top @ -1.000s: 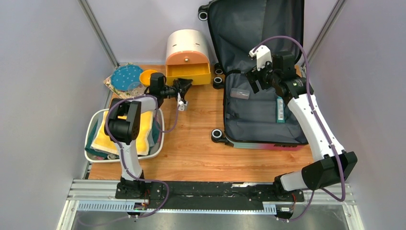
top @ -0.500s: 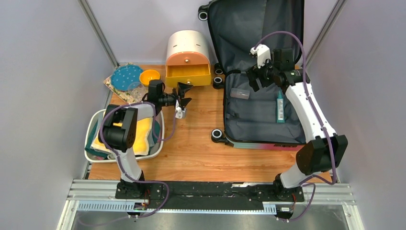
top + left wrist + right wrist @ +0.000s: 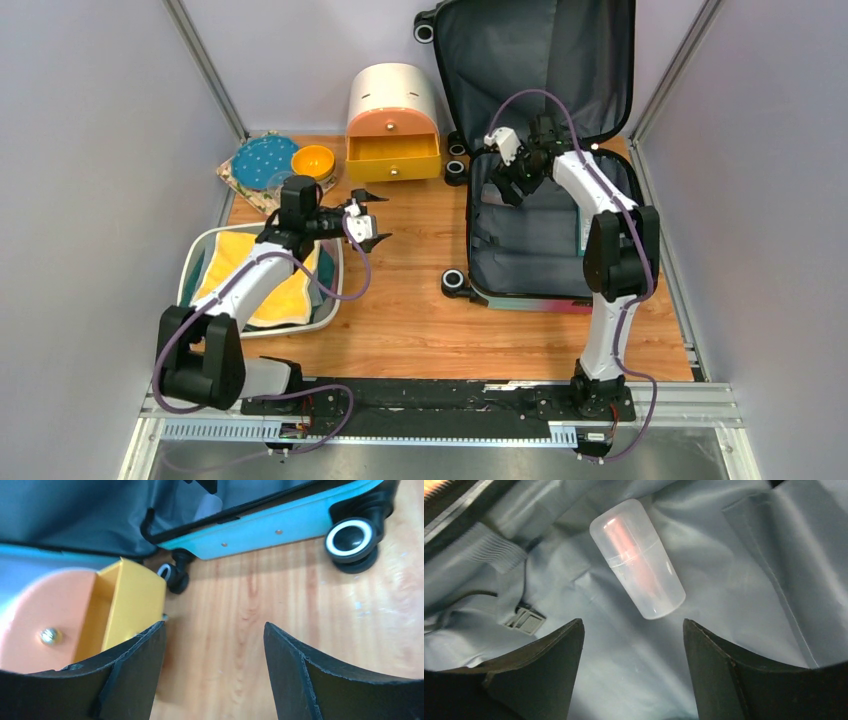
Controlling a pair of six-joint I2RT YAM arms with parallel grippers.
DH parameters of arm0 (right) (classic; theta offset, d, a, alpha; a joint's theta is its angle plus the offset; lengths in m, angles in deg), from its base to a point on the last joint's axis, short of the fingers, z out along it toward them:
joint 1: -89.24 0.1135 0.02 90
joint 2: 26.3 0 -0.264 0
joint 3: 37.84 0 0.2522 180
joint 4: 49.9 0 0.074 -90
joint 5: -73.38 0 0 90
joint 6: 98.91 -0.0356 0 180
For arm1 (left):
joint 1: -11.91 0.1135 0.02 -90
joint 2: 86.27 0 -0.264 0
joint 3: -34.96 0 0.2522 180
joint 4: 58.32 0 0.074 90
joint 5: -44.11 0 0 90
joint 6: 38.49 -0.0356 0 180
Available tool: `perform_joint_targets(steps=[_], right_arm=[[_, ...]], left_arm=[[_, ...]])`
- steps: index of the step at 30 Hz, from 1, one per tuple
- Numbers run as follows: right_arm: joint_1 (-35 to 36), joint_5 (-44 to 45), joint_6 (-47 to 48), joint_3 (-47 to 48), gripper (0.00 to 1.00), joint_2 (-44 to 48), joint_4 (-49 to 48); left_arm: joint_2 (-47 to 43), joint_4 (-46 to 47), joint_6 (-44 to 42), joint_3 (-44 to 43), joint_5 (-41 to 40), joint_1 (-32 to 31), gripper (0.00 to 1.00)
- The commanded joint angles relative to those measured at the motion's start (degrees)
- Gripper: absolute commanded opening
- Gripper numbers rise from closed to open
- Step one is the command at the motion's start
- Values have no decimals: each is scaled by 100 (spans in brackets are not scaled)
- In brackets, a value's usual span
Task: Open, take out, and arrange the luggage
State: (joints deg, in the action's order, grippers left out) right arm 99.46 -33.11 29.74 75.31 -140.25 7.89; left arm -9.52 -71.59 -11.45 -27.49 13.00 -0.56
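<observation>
The luggage (image 3: 540,240) lies open at the right, its lid (image 3: 530,60) upright against the back wall and its dark grey lining showing. My right gripper (image 3: 507,180) hangs inside the luggage at the far left corner. It is open (image 3: 634,625) with only lining between its fingers. A clear capsule-shaped case (image 3: 636,565) with something pink inside lies on the lining just beyond the tips. My left gripper (image 3: 378,217) is open over bare wood (image 3: 215,630), between the basin and the luggage. The luggage's teal shell (image 3: 270,525) and a black wheel (image 3: 350,537) lie ahead of it.
A round cream cabinet (image 3: 392,95) stands at the back with its yellow drawer (image 3: 393,158) pulled out; the drawer (image 3: 125,605) is close to my left finger. A white basin (image 3: 335,275) with a yellow cloth (image 3: 250,275) sits left. Behind it are a blue dotted plate (image 3: 262,160) and an orange bowl (image 3: 313,160).
My left gripper opened and drew back from the yellow drawer toward the basin. My right gripper swung left and down into the luggage, over the clear case.
</observation>
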Motion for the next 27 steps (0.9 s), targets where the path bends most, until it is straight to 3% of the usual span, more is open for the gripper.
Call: perform_joint_targets(steps=[1,6,11,18,21,22,25,27], right_arm=[[76,-74,660,186,75,-329,-395],[173,242,837,-16,71,-671,-913],[332,918,1047,-280,66,-953,-1817],[358,955,1197,36,64,-1419,-1705],[358,937,1171,54,55,-1332,-1556],[367,911,1110,62,48,-1253,-1460],[358,744,952,10,30,-718,-1064],[358,481,899,-69,26,-147,-932]], left_arm=[[-651,116,2418,342,-316,139,79],[-986,513,3480,667,-721,385,79],[-1180,584,3896,755,-774,509,79],[-1408,689,4421,896,-1098,517,79],[-1347,829,4983,773,-1126,517,78],[-1338,978,5178,747,-1152,517,77],[-1286,1180,5715,641,-1249,517,76],[-1294,1312,5969,650,-1380,517,76]])
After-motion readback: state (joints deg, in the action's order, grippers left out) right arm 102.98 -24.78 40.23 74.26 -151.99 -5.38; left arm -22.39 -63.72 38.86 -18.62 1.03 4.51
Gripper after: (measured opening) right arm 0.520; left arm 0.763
